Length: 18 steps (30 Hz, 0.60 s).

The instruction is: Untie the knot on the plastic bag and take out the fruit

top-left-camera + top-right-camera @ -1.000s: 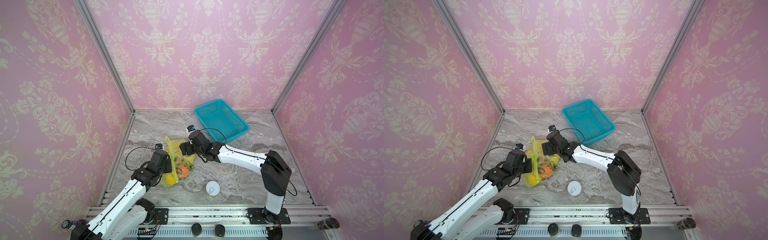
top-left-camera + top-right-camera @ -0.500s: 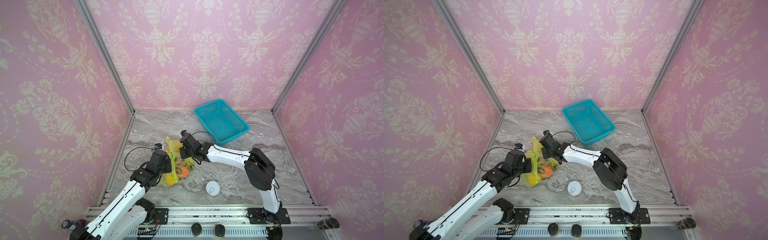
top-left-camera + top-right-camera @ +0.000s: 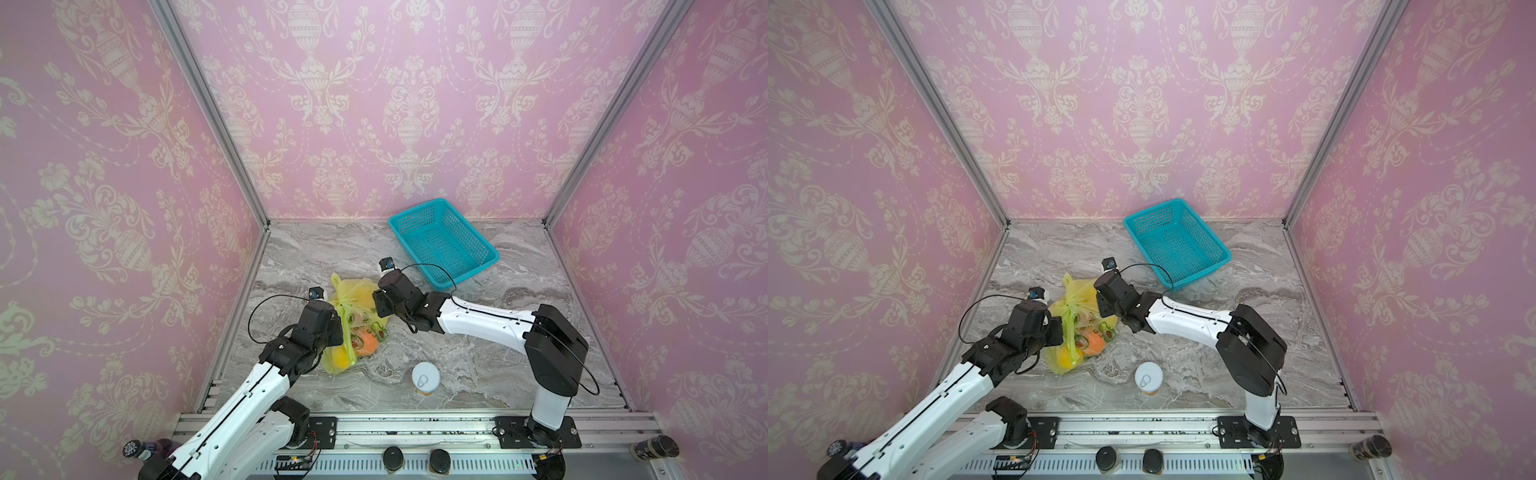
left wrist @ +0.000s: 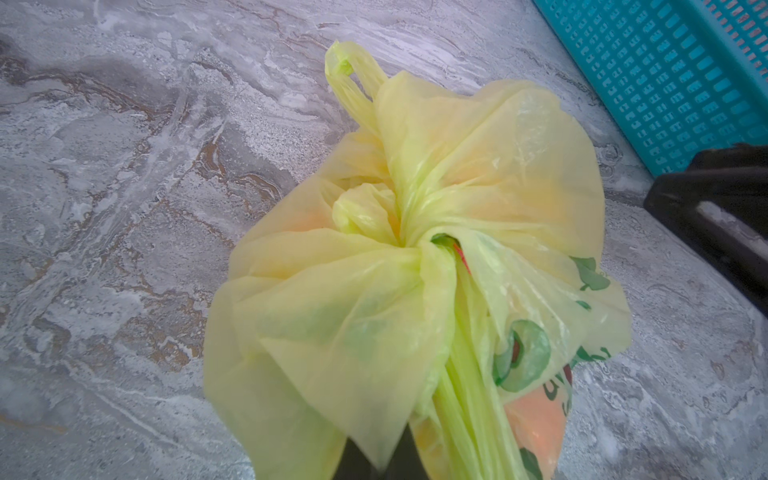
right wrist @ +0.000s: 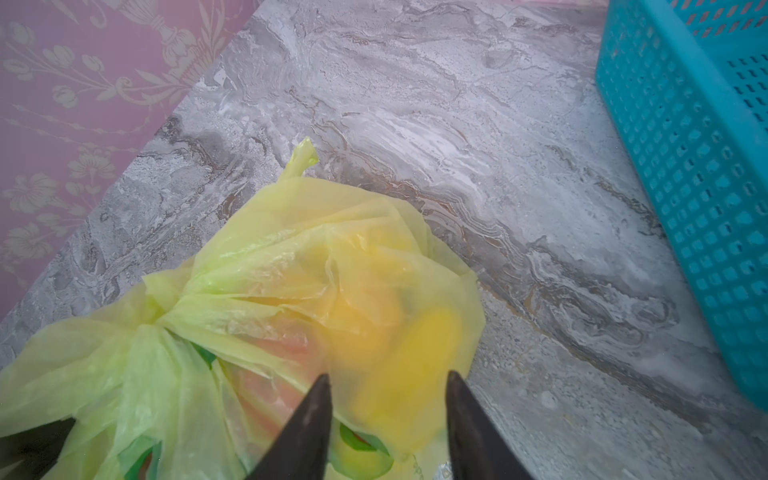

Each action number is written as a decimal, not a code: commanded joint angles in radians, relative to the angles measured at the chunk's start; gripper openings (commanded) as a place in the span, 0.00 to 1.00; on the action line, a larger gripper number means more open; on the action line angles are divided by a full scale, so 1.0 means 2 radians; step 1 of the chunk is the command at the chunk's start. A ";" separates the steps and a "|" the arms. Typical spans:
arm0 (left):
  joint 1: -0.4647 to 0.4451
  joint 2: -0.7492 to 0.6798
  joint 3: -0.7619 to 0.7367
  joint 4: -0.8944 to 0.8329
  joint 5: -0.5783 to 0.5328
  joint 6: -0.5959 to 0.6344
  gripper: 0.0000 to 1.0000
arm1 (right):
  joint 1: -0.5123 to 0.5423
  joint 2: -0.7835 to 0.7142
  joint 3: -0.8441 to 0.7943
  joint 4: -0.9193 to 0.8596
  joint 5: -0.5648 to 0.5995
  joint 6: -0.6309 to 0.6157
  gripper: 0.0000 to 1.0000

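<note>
The yellow-green plastic bag [image 3: 362, 291] [image 3: 1086, 293] lies left of the floor's middle, its knot [image 4: 365, 210] [image 5: 166, 313] a twisted lump on top. One loose tail [image 4: 347, 70] sticks up. Fruit shows through the film: an orange one [image 3: 368, 345] [image 3: 1096, 341] and a yellow one [image 3: 338, 359] [image 5: 419, 345]. My left gripper [image 3: 338, 328] [image 4: 378, 461] is shut on a fold of the plastic bag at its near left side. My right gripper [image 3: 378, 303] [image 5: 388, 374] hovers open at the bag's right side, fingers apart over the yellow fruit's bulge.
A teal mesh basket [image 3: 478, 272] [image 3: 1210, 270] sits at the back right of the bag. A white-lidded can [image 3: 426, 379] [image 3: 1148, 377] stands near the front edge. The pink left wall runs close to the bag.
The right gripper reached left over the bag's top half a second ago, then drew back a little to the right. The left arm and bag have kept their place.
</note>
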 commanded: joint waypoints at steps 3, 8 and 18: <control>0.001 0.004 0.008 -0.007 -0.008 0.004 0.00 | -0.001 0.044 0.079 -0.047 0.021 -0.032 0.95; 0.001 0.001 0.007 -0.008 -0.006 0.003 0.00 | -0.013 0.103 0.154 -0.088 0.026 -0.055 1.00; 0.001 0.001 0.007 -0.008 -0.010 0.003 0.00 | -0.036 0.157 0.188 -0.081 -0.079 -0.057 0.57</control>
